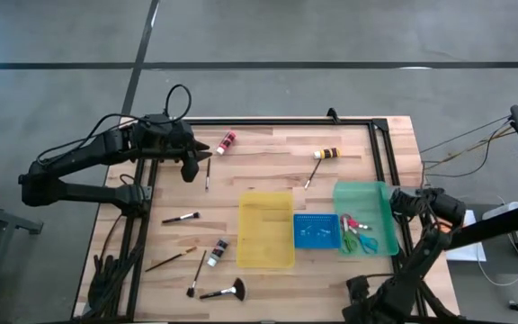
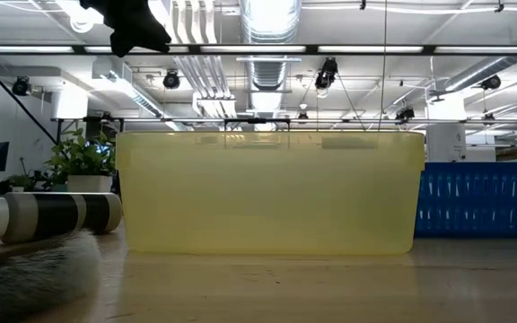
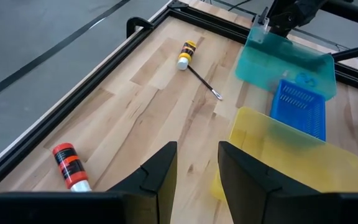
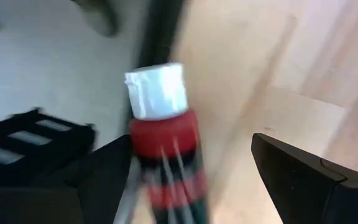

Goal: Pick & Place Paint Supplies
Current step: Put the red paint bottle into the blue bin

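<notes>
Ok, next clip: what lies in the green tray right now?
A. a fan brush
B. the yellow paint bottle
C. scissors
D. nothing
C: in the high view, red-, blue- and green-handled scissors lie inside the green tray, while the yellow paint bottle and the fan brush are out on the table.

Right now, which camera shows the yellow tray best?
The overhead view: the whole yellow tray shows, lying beside the blue tray. The table-level view shows only its side wall. The left wrist view catches part of it. The right wrist view misses it.
</notes>
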Tool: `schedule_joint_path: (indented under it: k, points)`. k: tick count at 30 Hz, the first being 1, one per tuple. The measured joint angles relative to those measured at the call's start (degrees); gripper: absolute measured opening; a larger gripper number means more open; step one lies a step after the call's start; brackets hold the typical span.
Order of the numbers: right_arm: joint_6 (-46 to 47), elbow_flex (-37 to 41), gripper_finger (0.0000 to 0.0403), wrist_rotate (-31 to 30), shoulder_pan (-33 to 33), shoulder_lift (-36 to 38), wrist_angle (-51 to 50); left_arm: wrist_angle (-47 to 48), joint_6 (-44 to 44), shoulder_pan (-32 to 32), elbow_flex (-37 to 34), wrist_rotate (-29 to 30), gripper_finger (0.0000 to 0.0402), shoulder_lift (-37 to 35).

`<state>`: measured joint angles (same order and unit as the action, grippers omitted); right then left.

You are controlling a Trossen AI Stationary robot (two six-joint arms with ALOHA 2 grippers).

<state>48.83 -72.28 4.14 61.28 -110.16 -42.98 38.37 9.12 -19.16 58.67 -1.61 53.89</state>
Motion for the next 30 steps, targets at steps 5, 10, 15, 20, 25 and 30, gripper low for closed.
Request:
schedule_joint_path:
  k: [5,10,15,20,25,30]
  points:
    - [0.57,-0.37,0.0325,-2.60,-0.02,-1.30,-4.32,-0.04,1.29,0.00,0.00,-0.56,0.0128,0.00]
    - [1.40,1.64,0.0325,-5.00,-0.02,0.74,-5.16,-0.87,1.87,0.00,0.00,-1.03,0.0128,0.00]
    - [2.74,3.56,0.0325,-6.99,-0.13,3.79,-4.31,-1.14,1.90,0.00,0.00,-1.44,0.0128,0.00]
    - [2.18,6.02,0.0325,-7.61,-0.98,5.97,1.74,-1.35,1.90,0.00,0.00,-1.46,0.0128,0.00]
    - [1.84,7.38,0.0325,-7.70,-2.76,6.00,3.50,-1.33,1.90,0.07,0.00,-2.06,0.0128,0.00]
    - [1.27,8.12,0.0325,-7.75,-4.05,6.00,6.57,-1.31,1.90,0.09,0.00,-2.24,0.0128,0.00]
